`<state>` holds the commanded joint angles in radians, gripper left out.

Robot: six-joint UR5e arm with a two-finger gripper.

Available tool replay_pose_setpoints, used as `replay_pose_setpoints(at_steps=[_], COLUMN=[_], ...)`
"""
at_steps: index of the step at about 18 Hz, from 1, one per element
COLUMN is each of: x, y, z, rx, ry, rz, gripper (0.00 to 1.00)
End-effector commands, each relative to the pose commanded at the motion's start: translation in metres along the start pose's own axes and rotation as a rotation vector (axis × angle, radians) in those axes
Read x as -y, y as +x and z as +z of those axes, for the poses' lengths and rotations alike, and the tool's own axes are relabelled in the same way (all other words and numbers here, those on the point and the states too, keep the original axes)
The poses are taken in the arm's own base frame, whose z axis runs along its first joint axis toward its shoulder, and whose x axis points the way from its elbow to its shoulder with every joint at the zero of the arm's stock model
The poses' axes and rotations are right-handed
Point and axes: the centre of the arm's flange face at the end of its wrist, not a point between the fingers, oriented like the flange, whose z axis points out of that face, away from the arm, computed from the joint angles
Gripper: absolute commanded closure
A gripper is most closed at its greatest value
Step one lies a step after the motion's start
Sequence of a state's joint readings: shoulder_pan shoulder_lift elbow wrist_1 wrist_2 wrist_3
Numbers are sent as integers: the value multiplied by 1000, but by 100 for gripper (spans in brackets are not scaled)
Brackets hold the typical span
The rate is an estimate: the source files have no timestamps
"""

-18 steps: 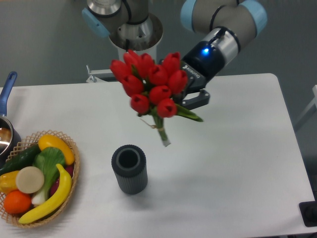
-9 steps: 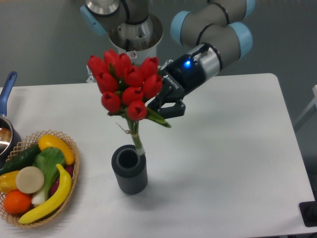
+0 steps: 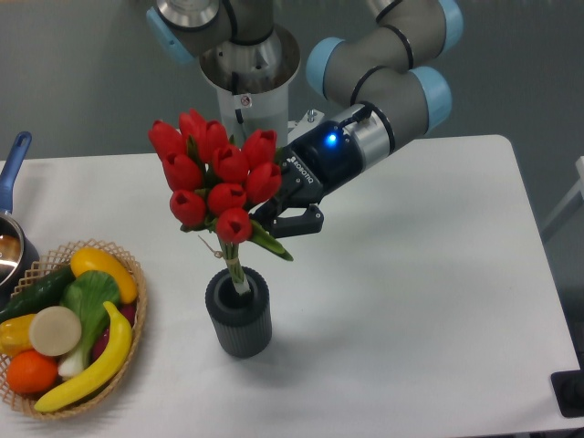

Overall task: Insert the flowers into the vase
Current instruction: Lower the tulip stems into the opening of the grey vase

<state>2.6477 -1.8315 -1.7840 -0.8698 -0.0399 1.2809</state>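
The flowers [image 3: 214,178], a tight bunch of red tulip buds on green stems with one green leaf sticking out to the right, lean left above the vase [image 3: 238,313]. The vase is a short dark grey ribbed cylinder standing on the white table. The stem ends hang over its round mouth. My gripper [image 3: 274,222] is shut on the flowers just below the buds, coming in from the right; its fingers are partly hidden behind the bunch.
A woven basket [image 3: 135,315] of fruit and vegetables sits at the front left of the table. A pot with a blue handle [image 3: 13,164] stands at the left edge. The arm's base [image 3: 242,64] rises behind the table.
My gripper has carried the flowers left and down. The stem ends, first hanging right of the vase, then at its rim, now hang over its mouth.
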Motion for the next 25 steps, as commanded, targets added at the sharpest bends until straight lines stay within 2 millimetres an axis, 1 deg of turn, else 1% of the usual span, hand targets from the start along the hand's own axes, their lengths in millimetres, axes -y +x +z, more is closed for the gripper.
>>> replay_pose_setpoints(at_steps=[1,2,7,12,16,19,20,22,23,25], x=[-1,-12,-23,-38,-59,-63,-72,-80,-94,-98], y=[0,3,5,1,-4,-6,-6,-4,-3,-3], z=[0,0,0,6,5,1,0,-1,-3,-4], rx=[0,1,1,-10,-7,-1,2,5,8,10], ry=[0,-1,-1,-2,-2,-2,-5,-8,-10,-15], rz=[-2,-23,-49,-74,-117,-123,-138,-126,-120,-120], gripper=[63,63,63,63,63,63,63,63,63,63])
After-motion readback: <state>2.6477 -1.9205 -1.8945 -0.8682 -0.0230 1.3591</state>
